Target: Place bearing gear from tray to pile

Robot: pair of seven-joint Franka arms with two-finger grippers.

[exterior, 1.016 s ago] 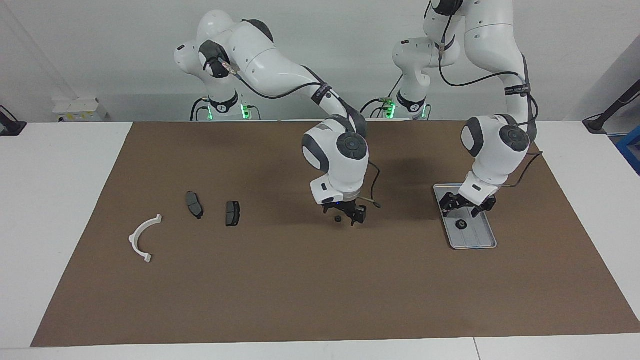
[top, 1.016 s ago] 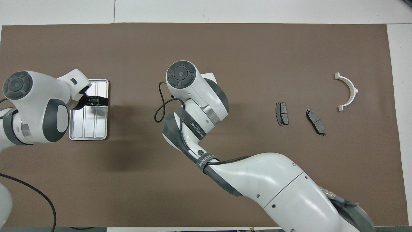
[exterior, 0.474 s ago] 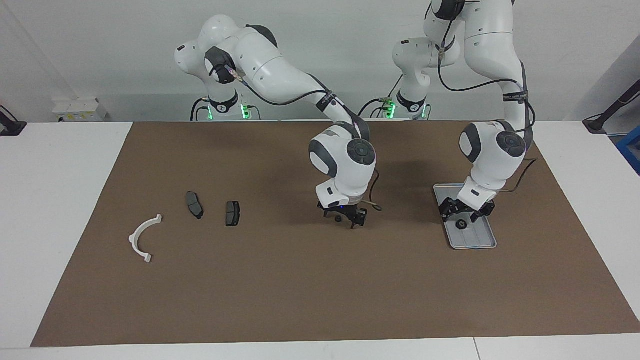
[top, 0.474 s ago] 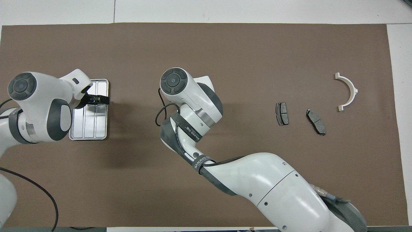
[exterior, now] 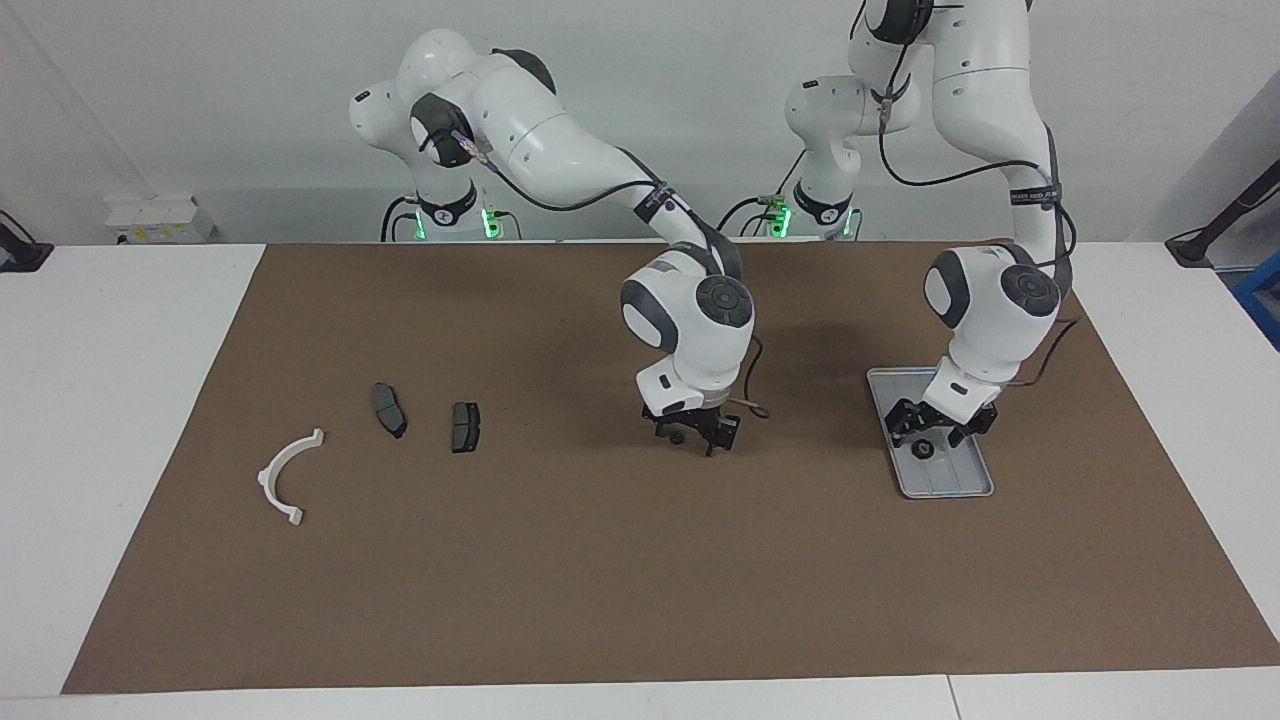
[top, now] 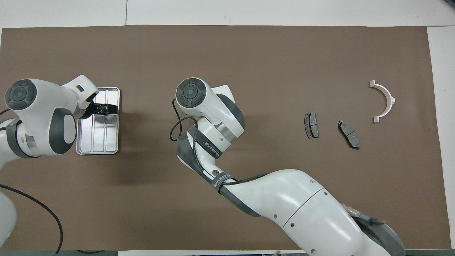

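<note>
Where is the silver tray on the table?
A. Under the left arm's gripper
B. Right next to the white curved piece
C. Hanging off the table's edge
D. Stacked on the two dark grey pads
A: the flat silver metal tray lies on the brown mat at the left arm's end of the table, and the left gripper hangs just over it, above a small black round part.

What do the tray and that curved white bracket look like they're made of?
The tray looks like bare metal, probably steel or aluminium: silver, glossy, mirroring light along its ridged floor. The curved bracket looks like moulded plastic: matte off-white, uniform colour, no shine. Neither can be confirmed by look alone.
</note>
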